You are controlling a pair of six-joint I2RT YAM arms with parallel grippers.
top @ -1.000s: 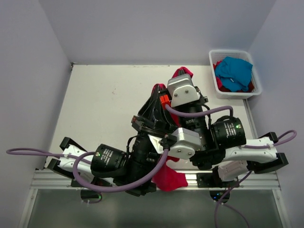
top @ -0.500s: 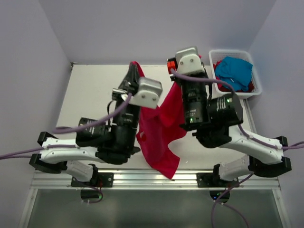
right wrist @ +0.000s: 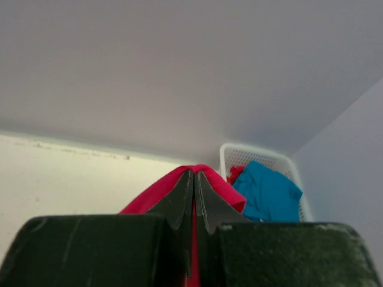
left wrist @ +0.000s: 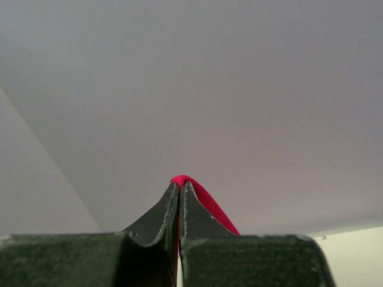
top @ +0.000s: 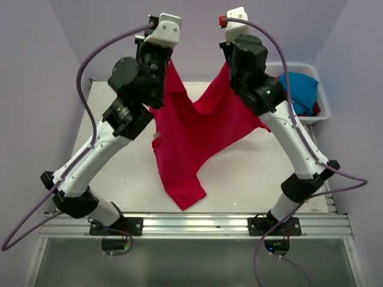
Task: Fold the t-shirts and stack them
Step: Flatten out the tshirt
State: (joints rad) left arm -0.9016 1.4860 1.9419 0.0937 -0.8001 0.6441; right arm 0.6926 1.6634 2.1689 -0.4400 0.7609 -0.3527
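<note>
Crimson t-shirt (top: 191, 134) hangs spread between the two raised arms, above the middle of the tabletop (top: 119, 119). Its upper edge is pinched at two points, one near each arm's wrist, and the cloth sags in a deep V between them. From there the shirt narrows downward to a rumpled lower end that lies close to the near edge of the tabletop; whether that end touches the surface cannot be told from above. A small pale tag (top: 157, 139) shows on the cloth's left side.

The left end effector (left wrist: 179, 185) is closed, its two dark fingers pressed together with a fold of crimson cloth poking out past their tips. The right end effector (right wrist: 194, 174) is likewise clamped on the shirt, with red fabric bulging over and around its tips.

At the far right corner of the tabletop stands a white slatted basket (top: 326, 101), well apart from the hanging shirt's lower end. A turquoise t-shirt (top: 302, 89) lies crumpled on top inside it, and more crimson cloth (top: 316, 109) shows beneath and beside the turquoise one. The right wrist view shows the same basket just beyond the clamped fingers.
</note>
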